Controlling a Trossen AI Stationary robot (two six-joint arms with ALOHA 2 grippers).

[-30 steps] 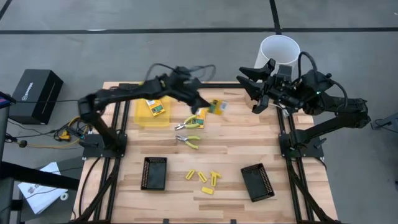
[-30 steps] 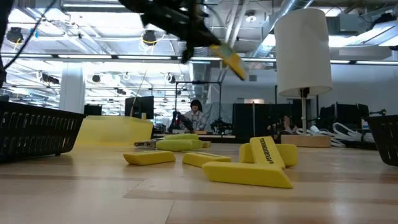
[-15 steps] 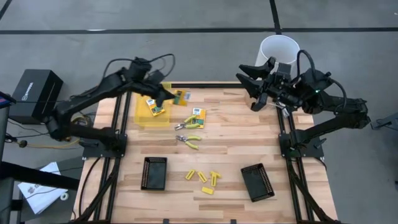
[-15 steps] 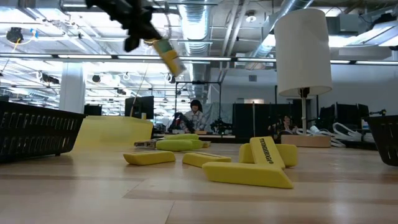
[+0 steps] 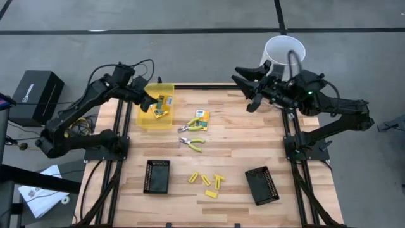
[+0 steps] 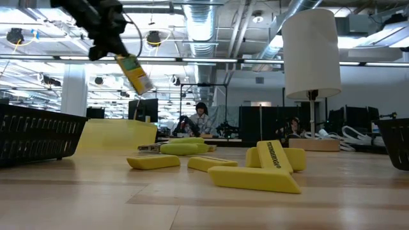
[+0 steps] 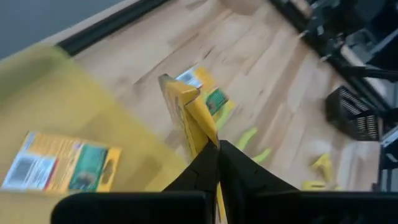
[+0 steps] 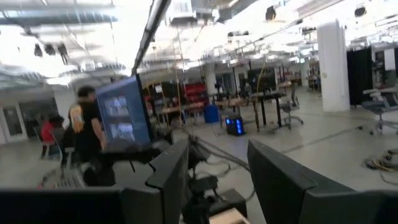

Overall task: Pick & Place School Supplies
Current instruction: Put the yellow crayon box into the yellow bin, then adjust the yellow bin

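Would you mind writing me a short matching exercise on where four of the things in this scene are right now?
Things:
1. Packet in the left gripper
2. Packet in the yellow container
3. Pliers
4. Right gripper

Places:
A. Lying on the wood, mid-table
B. Open, raised above the table's far right edge
C. Held in the air over the container
D. Lying flat on the container's floor

Pairs: 1-C, 2-D, 3-A, 4-B
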